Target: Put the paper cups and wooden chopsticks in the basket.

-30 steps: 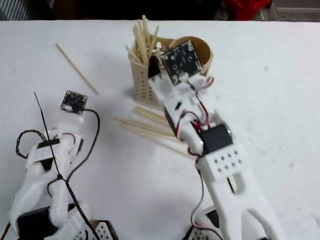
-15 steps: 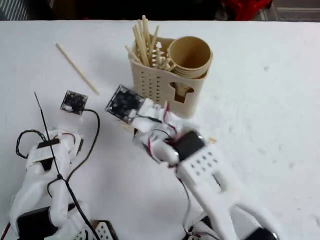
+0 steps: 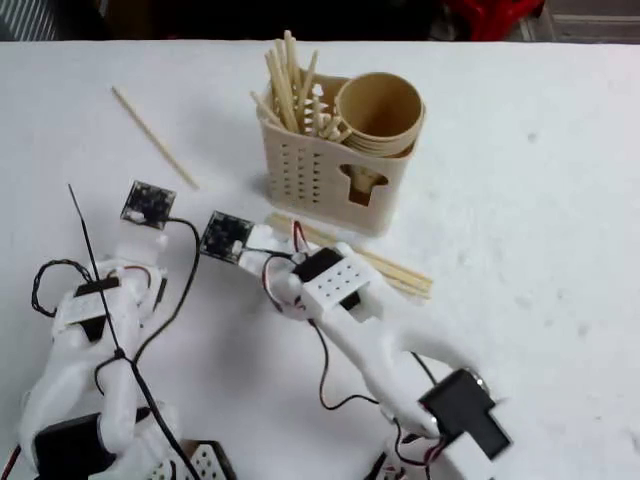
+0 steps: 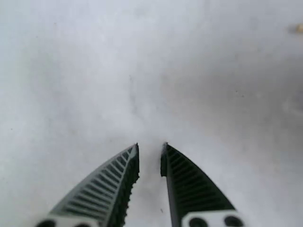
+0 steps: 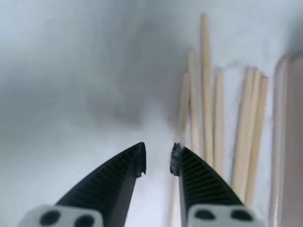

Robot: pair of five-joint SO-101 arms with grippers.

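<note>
While cups [image 3: 380, 105] fill basket [image 3: 310, 178] overhead | wrist: right jaws beside chopsticks [image 5: 206, 94]

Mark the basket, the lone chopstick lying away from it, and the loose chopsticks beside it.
basket [image 3: 300, 182], high view, front wall.
lone chopstick [image 3: 153, 136], high view, mid-shaft.
loose chopsticks [image 3: 395, 270], high view, exposed end.

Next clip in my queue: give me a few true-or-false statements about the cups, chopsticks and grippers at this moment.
1. The paper cups sit inside the basket. True.
2. Every chopstick is in the basket. False: a loose bundle lies on the table in front of it, and a lone chopstick lies farther off.
3. The right gripper grips a chopstick. False: nothing is between its fingers; the bundle lies beside it.
4. The left gripper is over bare table. True.
</note>
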